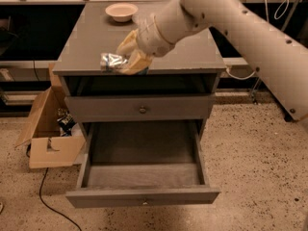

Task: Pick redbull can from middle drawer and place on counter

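End effector [127, 61] grips the redbull can [111, 61] sideways, right at the front edge of the surface [91, 37]. Below it, the middle drawer [144, 196] stands open and empty. Picking looks done; setting down and releasing remain.

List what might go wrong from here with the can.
1. The gripper, at the counter's front edge, holds the can lying sideways; let go here, it may roll off into the open drawer or onto the floor.
2. The can sticks out to one side of the gripper, so it might slip before it is set down.
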{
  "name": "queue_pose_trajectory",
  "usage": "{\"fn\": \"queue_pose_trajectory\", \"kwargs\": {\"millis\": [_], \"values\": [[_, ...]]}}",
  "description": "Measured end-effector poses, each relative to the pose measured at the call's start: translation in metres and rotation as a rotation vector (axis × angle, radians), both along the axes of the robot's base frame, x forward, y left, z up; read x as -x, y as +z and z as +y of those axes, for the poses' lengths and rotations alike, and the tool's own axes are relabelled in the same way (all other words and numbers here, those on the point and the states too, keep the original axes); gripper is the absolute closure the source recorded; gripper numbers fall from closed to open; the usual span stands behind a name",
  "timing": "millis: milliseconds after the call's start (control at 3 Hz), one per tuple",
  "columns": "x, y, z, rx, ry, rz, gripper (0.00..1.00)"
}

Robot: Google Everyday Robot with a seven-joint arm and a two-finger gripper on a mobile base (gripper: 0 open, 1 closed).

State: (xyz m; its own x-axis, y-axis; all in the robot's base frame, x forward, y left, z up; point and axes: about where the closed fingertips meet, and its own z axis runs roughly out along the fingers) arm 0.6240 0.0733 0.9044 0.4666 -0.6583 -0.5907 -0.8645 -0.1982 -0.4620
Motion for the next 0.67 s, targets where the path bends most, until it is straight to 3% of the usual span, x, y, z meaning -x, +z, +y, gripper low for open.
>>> {"fn": "queue_pose_trajectory", "kwargs": {"millis": [333,667], "values": [[-0.066,0.045,-0.021,-0.012,-0.181,-0.065,1.00],[-0.119,0.058,-0.037,-0.032,-0.383,-0.071,1.00]]}}
